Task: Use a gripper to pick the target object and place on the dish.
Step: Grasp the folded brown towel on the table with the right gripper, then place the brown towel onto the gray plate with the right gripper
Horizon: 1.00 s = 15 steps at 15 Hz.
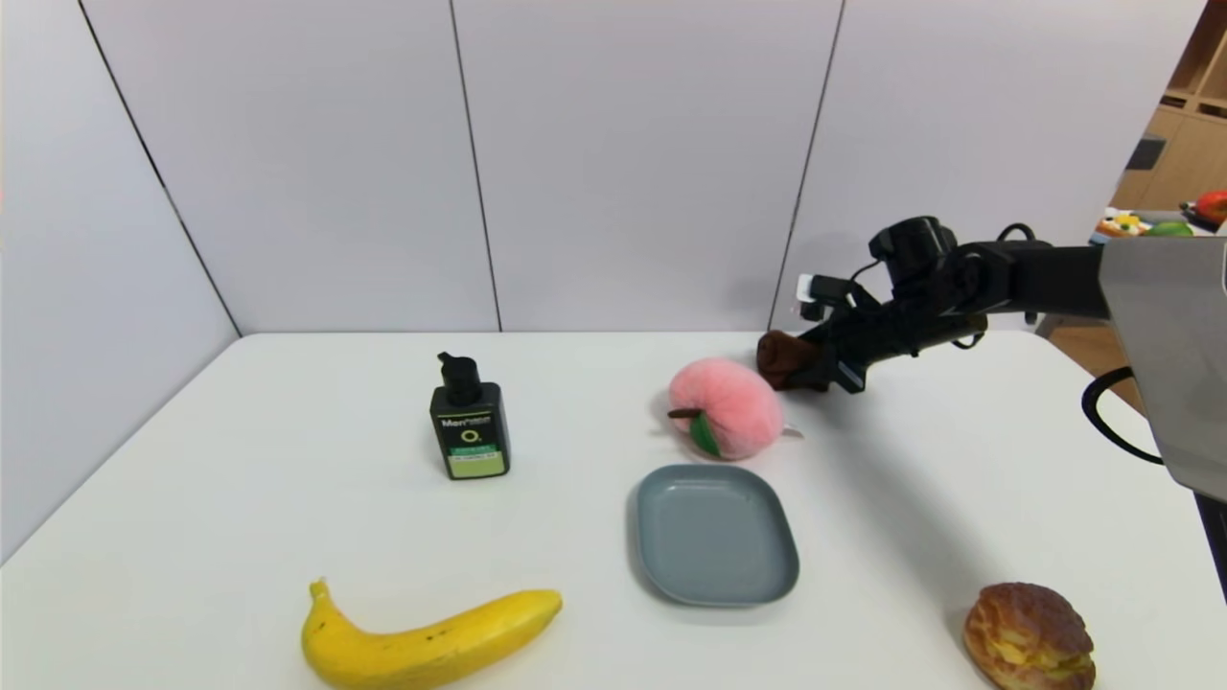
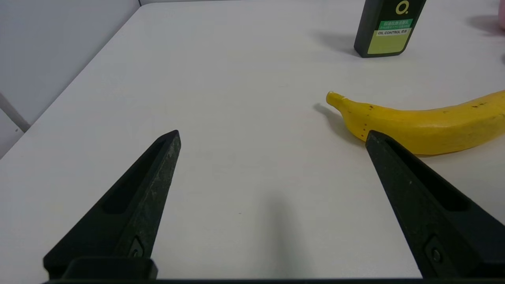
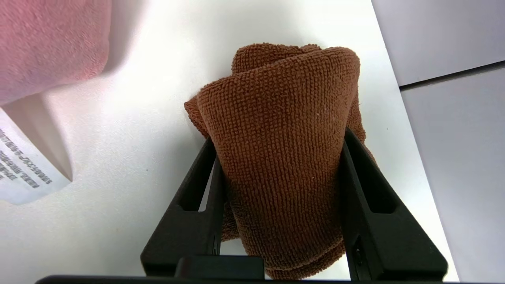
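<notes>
Nearest, the idle left hand [image 2: 273, 136] waits low over the near left of the smooth white worktop [image 1: 220, 517], its black pointed fingers spread apart with nothing between them. Taking the clock from the dish, with twelve at the far side, a curved yellow banana [image 1: 431, 640] lies at eight, and a round golden-brown bun with pale yellow filling [image 1: 1030, 632] at four; both leave the near approach free.

The flat grey-blue plastic dish with rounded corners and a low rim [image 1: 717, 537] sits face up, ready to take the load. Beyond it, at ten, a dark rectangular pump bottle with a green label [image 1: 470, 431] stands upright, well out of the likely carrying path. At twelve, a round pink plush peach with a green leaf [image 1: 726, 407] is just past the rim.

Farthest, toward one o'clock by the back edge, is the folded brown terry towel [image 1: 786, 357], the thing to be moved. The black right hand [image 3: 278, 136] grasps it, fingers pressed into opposite sides, probably because the soft folds need squeezing to hold. It seems to be at the worktop yet, so a lift should come next, high enough to clear the peach beside it.
</notes>
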{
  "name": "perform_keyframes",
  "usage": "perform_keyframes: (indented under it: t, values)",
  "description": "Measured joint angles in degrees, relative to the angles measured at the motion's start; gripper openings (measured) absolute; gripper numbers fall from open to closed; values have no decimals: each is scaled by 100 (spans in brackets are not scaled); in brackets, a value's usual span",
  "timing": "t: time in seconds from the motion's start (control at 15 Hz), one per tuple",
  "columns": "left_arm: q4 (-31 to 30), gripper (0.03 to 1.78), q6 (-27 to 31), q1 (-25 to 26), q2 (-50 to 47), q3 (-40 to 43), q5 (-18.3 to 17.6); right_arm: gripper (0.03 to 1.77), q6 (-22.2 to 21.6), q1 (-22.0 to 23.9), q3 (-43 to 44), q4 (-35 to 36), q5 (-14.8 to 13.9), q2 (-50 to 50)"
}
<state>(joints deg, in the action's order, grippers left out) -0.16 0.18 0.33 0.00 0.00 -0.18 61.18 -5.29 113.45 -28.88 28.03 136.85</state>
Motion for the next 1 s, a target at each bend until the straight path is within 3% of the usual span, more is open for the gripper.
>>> perform_keyframes:
  t: [0.33, 0.67, 1.0]
  values:
    - [0, 169, -2, 0, 0, 0, 0, 80, -333, -118, -7, -39, 5, -107]
    - [0, 169, 0, -2, 0, 0, 2, 72, -383, -83, -7, 16, 11, -267]
    - [0, 169, 0, 0, 0, 0, 0, 71, -800, 9, 0, 568, 2, -416]
